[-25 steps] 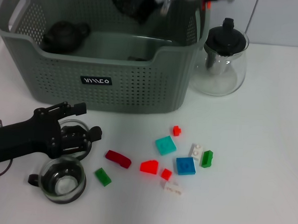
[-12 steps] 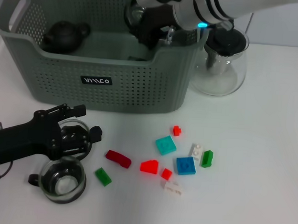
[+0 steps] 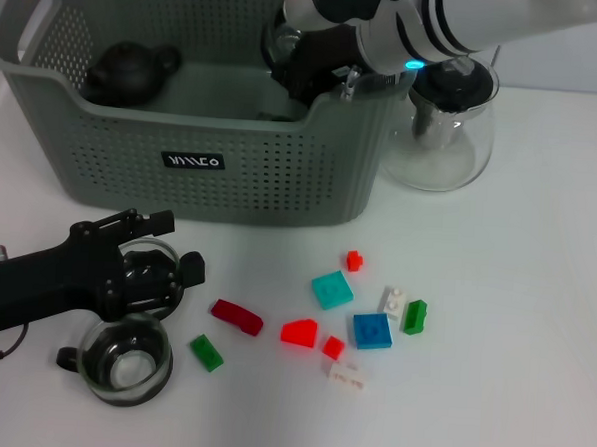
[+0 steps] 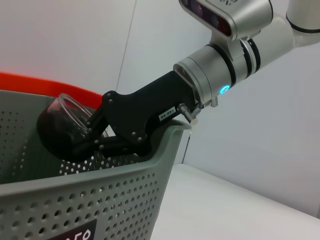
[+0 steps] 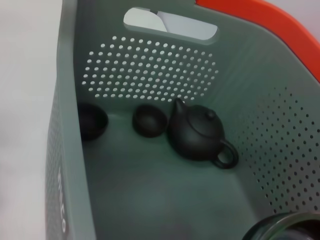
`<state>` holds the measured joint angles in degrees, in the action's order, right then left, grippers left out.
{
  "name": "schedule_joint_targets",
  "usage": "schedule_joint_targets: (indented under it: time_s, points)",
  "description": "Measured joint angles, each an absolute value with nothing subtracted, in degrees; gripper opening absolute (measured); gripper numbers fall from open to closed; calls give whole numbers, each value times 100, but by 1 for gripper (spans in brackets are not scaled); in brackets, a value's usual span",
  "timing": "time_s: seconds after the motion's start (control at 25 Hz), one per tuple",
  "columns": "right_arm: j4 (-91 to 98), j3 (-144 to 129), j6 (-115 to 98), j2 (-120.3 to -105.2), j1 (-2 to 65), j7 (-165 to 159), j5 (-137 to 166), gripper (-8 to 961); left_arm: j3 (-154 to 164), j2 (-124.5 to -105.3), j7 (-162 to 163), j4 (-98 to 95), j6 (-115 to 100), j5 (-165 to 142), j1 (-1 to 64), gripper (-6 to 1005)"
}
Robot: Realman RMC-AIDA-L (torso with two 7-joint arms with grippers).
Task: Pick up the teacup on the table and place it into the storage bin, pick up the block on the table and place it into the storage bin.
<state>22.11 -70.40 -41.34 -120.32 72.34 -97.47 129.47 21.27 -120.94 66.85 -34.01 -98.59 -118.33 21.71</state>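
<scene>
My right gripper (image 3: 290,51) reaches over the far right corner of the grey-green storage bin (image 3: 231,180), shut on a glass teacup (image 3: 277,37). The left wrist view shows the same right gripper (image 4: 85,137) clamping that teacup (image 4: 60,125) just above the bin's rim (image 4: 150,165). My left gripper (image 3: 172,247) hovers well above the table in front of the bin, open over a second glass teacup (image 3: 154,276). A third glass teacup (image 3: 126,360) stands just in front of it. Coloured blocks lie scattered right of it, among them a dark red block (image 3: 236,317) and a blue block (image 3: 371,330).
A glass teapot (image 3: 447,121) with a black lid stands right of the bin. Inside the bin sit a dark teapot (image 5: 197,132) and two small dark cups (image 5: 149,120). More blocks, among them green (image 3: 207,352), teal (image 3: 331,289) and red (image 3: 299,333), lie front centre.
My right gripper has carried the glass teacup down and to the right, to the bin's far right corner. The left gripper has barely moved.
</scene>
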Motion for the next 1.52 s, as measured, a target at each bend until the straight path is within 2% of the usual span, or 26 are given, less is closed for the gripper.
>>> schedule_joint_targets:
  time_s: [0.56,0.76,0.92,1.0,1.32,1.52]
  points:
    - [2365,-7023,-4130,-12014,7122,-9991,12942,91,2127,-12094,6680,-3392,-9861,-11832,2171,843]
    - [2452,-7030,-4167,-11998,7092,-10079,12946,334,2127,-12094,6682,-3393,-9862,-11829,2171,843]
    - [3104,-7033,-4419,-12005,6836,-10206,12944,429,2097,-12075,6712,-3423,-9921,-11829,2171,844]
    - [3753,-7035,-4691,-12025,6557,-10301,12873,476,2037,-12064,6719,-3426,-9957,-11829,2170,844]
    - [6210,-6874,-6221,-11986,5282,-10445,11516,557,1977,-12047,6722,-3438,-10045,-11833,2171,844]
    - [7264,-6618,-7402,-11966,4343,-10328,10589,771,1966,-12020,6734,-3455,-10183,-11837,2171,844]
